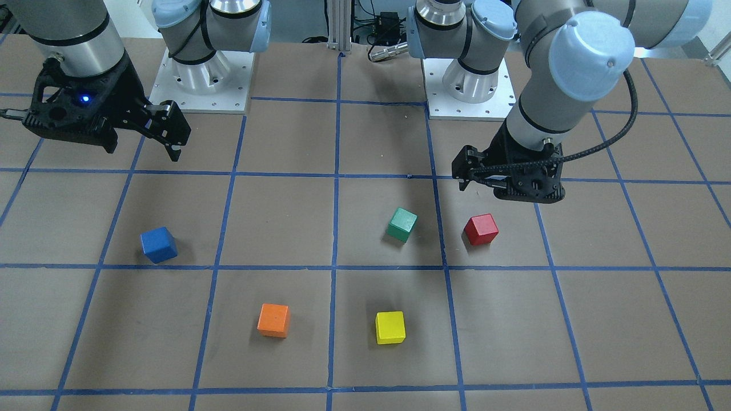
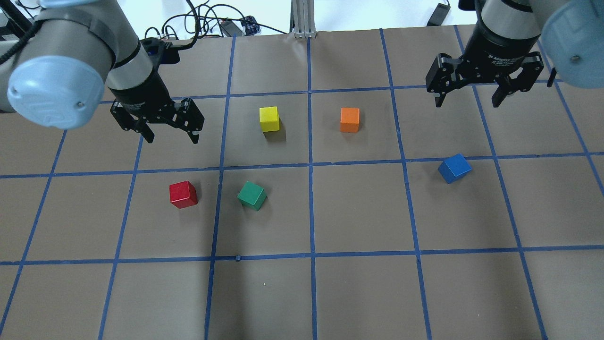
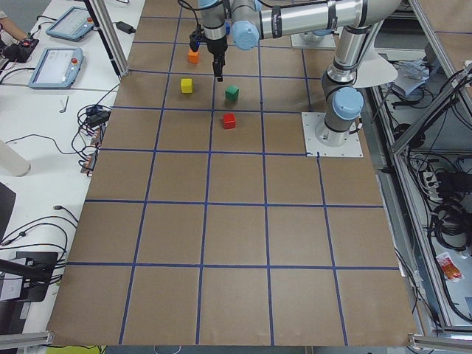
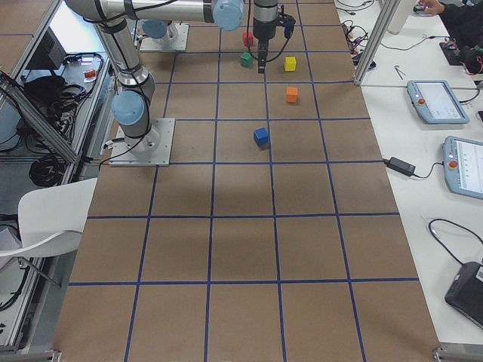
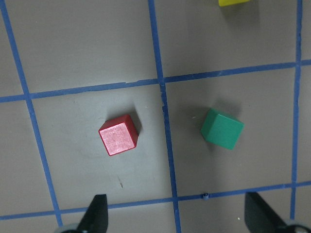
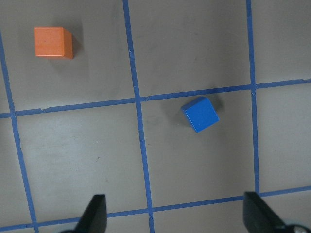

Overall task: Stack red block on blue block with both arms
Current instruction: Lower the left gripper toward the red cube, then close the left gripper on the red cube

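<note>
The red block [image 2: 183, 194] lies on the table's left half, and it also shows in the left wrist view [image 5: 118, 135]. My left gripper [image 2: 172, 137] hangs open and empty above the table, just beyond the red block and apart from it. The blue block [image 2: 454, 168] lies on the right half, turned at an angle to the grid, and also shows in the right wrist view [image 6: 200, 114]. My right gripper [image 2: 467, 101] hangs open and empty above the table, beyond the blue block and apart from it.
A green cube [image 2: 252, 195] sits just right of the red block. A yellow cube [image 2: 269, 119] and an orange cube [image 2: 349, 120] sit farther out near the middle. Blue tape lines grid the brown table [image 2: 311, 293].
</note>
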You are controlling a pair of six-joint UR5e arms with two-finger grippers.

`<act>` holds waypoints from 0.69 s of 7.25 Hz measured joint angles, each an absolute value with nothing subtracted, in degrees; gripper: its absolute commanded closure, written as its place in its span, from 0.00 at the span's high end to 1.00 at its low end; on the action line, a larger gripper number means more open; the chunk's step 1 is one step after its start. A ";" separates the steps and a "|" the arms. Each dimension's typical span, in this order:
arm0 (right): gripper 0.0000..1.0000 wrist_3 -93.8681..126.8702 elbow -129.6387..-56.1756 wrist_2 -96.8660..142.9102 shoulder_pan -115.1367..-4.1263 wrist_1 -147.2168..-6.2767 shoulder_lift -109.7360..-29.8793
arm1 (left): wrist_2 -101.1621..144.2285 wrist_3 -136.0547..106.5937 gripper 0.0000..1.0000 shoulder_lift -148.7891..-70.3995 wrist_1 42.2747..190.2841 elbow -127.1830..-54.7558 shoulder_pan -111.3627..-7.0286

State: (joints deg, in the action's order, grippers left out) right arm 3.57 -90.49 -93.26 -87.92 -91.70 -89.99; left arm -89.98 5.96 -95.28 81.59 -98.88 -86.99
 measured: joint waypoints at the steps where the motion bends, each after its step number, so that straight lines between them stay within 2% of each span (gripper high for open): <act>1: 1.00 3.59 -90.46 -93.26 -87.95 -91.76 -90.17 | -90.01 5.52 1.00 -95.27 76.98 -103.49 -86.07; 5: 1.00 3.55 -90.33 -92.94 -88.04 -91.65 -90.45 | -93.93 3.21 1.00 -96.70 54.51 -120.77 -82.62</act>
